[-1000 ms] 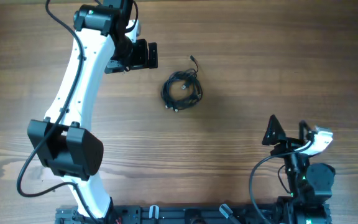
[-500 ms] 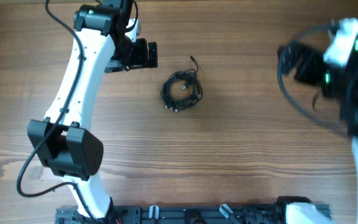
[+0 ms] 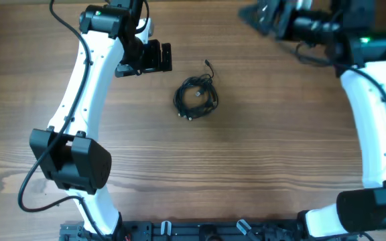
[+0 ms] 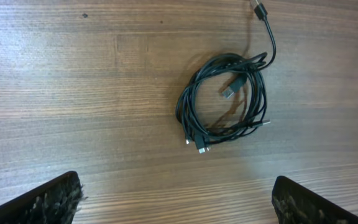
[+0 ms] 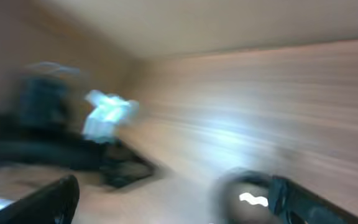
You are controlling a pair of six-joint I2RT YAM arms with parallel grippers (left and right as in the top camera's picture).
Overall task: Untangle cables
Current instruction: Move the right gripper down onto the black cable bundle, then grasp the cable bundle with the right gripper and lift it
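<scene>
Black cables lie coiled, left tool and right tool both gaping empty, so I'd pinch the stray plug end first.

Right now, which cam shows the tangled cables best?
Left wrist: the cables sit near centre frame, large and sharp enough to tell individual strands apart. Overhead shows the cables whole but small, with the strands merging. Right wrist is blurred; no cables can be made out there.
</scene>
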